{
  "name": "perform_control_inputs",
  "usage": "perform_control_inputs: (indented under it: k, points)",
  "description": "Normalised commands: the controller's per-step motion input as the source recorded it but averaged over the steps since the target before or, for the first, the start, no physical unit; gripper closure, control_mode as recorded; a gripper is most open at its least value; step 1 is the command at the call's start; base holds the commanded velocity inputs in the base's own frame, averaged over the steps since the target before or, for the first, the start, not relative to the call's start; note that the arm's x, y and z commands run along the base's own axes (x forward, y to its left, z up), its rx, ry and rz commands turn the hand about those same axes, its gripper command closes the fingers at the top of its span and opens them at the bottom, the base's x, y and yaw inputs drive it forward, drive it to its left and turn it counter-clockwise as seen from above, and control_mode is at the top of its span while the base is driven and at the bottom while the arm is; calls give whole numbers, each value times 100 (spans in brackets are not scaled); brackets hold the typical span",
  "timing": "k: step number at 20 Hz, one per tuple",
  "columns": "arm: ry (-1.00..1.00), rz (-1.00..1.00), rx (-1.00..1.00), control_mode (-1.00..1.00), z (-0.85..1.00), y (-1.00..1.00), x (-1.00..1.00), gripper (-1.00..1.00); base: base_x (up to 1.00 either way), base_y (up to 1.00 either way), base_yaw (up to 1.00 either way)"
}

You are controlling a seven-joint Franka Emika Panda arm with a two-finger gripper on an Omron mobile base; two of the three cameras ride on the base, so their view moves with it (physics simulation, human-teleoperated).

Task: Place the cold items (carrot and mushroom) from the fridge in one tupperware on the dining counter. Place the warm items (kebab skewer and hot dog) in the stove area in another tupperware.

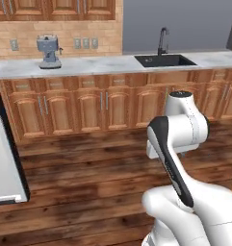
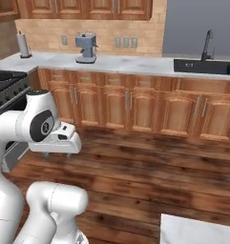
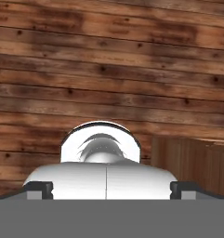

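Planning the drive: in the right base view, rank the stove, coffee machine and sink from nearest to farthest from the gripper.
1. The stove, at left, closest to the gripper.
2. The coffee machine, on the back counter.
3. The sink, far right.

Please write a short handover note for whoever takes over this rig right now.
Tool: open and holding nothing, folded in close to the arm, pointing down at the wood floor.
Job's things: the frames give no carrot, mushroom, skewer, hot dog or container. The base faces the cabinet counter with the sink and coffee machine; the stove edge is at left in the right base view.
Done: no sign of any step finished.
Left: all four items still need fetching and packing.
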Motion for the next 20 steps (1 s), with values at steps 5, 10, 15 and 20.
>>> perform_control_inputs:
  k: [5,10,15,20]
  points:
    - [0,0,0,100,0,0,0,-100,100,-6,16]
    - [0,0,0,100,0,0,0,-100,100,-1,16]
    - [0,0,0,100,0,0,0,-100,100,-4,31]
    - [0,0,0,100,0,0,0,-100,100,-13,53]
